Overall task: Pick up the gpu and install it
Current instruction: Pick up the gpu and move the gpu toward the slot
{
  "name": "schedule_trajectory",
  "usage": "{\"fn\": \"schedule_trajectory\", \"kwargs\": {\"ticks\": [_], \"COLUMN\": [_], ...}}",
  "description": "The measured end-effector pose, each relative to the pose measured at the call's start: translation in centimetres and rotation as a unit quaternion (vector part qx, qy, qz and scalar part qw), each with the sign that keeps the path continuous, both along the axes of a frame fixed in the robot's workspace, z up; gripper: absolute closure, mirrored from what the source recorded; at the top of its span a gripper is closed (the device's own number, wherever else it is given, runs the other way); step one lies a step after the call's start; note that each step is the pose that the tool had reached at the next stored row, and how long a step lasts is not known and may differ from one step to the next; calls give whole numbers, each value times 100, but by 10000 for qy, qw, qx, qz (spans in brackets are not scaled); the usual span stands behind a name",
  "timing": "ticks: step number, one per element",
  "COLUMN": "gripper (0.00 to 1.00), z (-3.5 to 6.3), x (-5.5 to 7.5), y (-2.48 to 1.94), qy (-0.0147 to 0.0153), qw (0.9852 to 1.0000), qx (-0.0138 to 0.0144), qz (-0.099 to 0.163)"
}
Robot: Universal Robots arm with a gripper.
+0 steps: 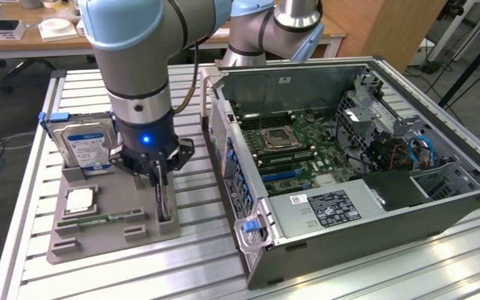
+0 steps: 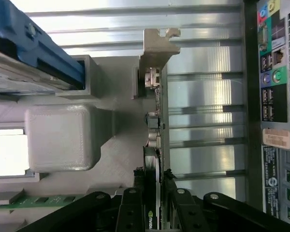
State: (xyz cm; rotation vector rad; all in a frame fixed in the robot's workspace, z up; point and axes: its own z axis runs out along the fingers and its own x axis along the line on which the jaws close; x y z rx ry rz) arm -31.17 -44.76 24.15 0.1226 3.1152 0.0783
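Slotted aluminium table [image 1: 198, 269] carries everything, with office desks behind. Farthest from the computer case [image 1: 374, 244], toward the exterior view's left, a blue-labelled hard drive [image 1: 85, 144] stands in a grey holder tray [image 1: 98, 240]. A processor chip [image 1: 80, 200] and a green memory stick [image 1: 98, 220] lie on that same far side. On the tray edge nearest the case, the gpu [image 2: 154, 125] stands on its long edge in its slot, with its silver bracket at the end clear of the gripper [image 1: 158, 181]. The gripper is down over the card and straddles it; it has most likely clamped. The case lies open, its motherboard [image 1: 307, 144] exposed. I judge the risk to be a light or off-centre hold. Either could let this thin card tilt, bind in its slot, or slip free on the way up.
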Motion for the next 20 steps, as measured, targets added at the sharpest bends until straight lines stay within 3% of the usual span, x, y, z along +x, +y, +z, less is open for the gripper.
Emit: {"fn": "schedule_trajectory", "kwargs": {"ticks": [10, 11, 18, 20], "gripper": [74, 74, 74, 74], "z": [453, 455, 460, 537], "x": [1, 1, 0, 0], "y": [0, -1, 0, 0], "qy": [2, 1, 3, 3], "qw": [10000, 10000, 10000, 10000], "qx": [29, 54, 53, 62], "qz": [1, 2, 1, 0]}}
